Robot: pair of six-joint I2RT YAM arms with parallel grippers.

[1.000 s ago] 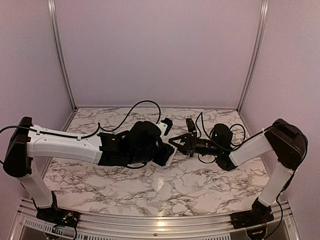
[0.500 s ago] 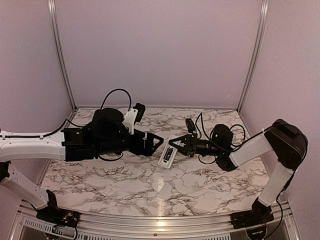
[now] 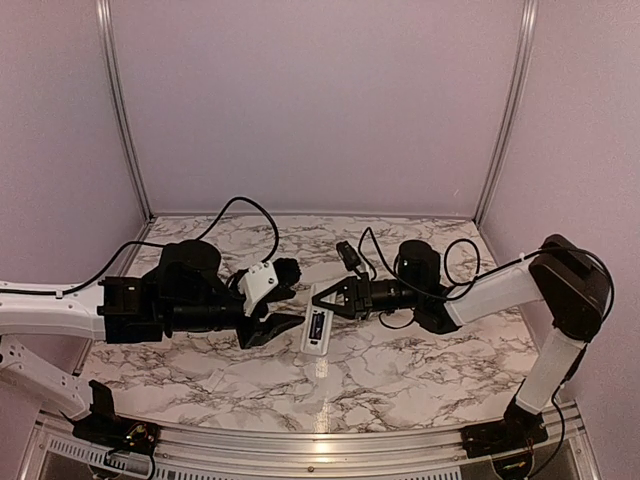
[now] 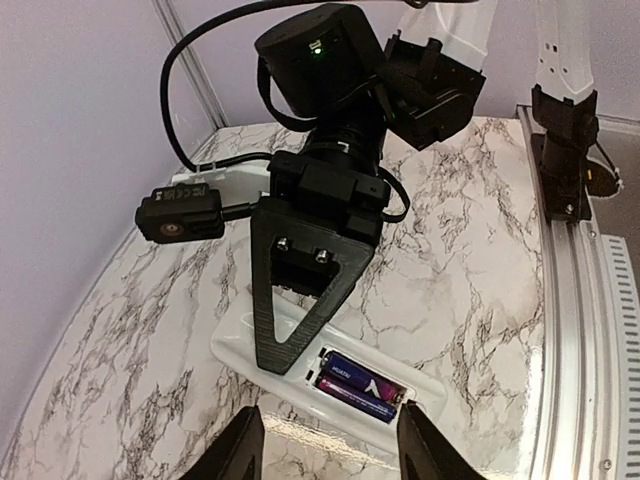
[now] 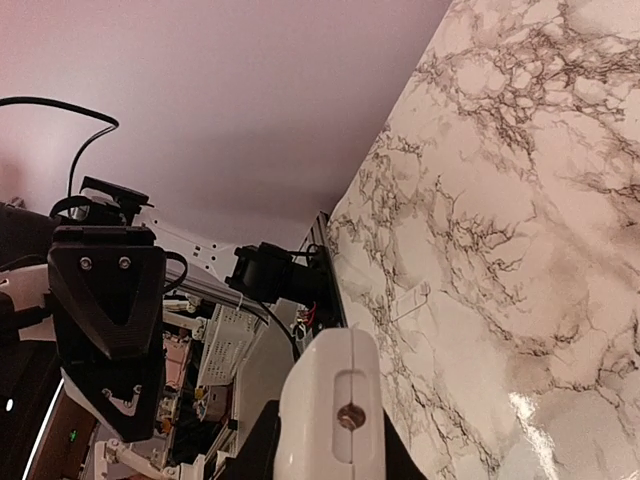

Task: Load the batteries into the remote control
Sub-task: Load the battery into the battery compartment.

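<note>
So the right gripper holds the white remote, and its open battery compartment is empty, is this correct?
Not quite: the battery compartment is not empty. The left wrist view shows two batteries lying side by side in it. The rest is correct: the right gripper holds the white remote.

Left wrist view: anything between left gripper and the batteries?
Nothing visible. The batteries lie exposed in the open bay of the remote control, facing the left gripper; the right gripper clamps the other end.
</note>
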